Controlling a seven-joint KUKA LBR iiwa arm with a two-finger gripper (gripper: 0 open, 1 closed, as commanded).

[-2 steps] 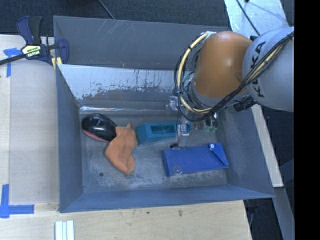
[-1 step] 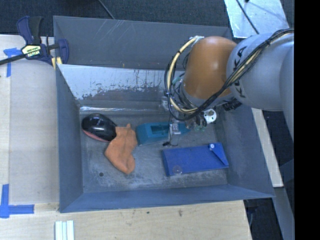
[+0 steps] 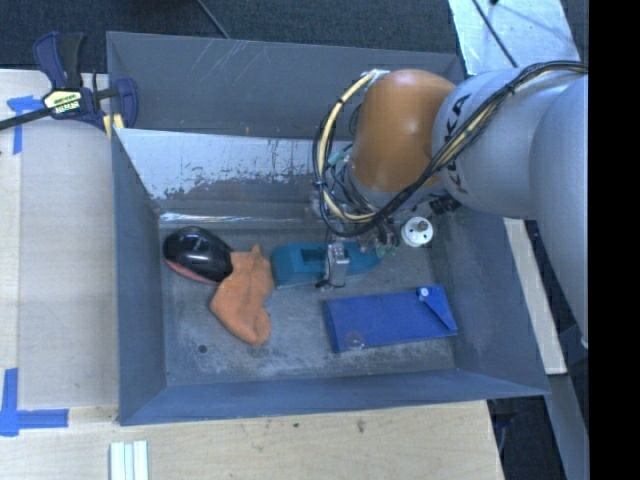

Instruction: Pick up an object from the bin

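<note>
My gripper (image 3: 336, 266) hangs low in the middle of the bin, right over a teal block-shaped thing (image 3: 296, 264). Its metal fingertips touch the teal thing's right half, and a further teal part (image 3: 364, 260) shows to the right of the fingers. An orange crumpled cloth (image 3: 245, 296) lies just left of the teal thing, touching it. A flat blue board (image 3: 388, 319) with a folded corner lies below and to the right of the gripper.
A black computer mouse with a red stripe (image 3: 198, 253) rests at the bin's left, against the cloth. A small white round thing (image 3: 417, 232) sits by the right wall, under the arm. The arm and its orange dome cover the bin's upper right.
</note>
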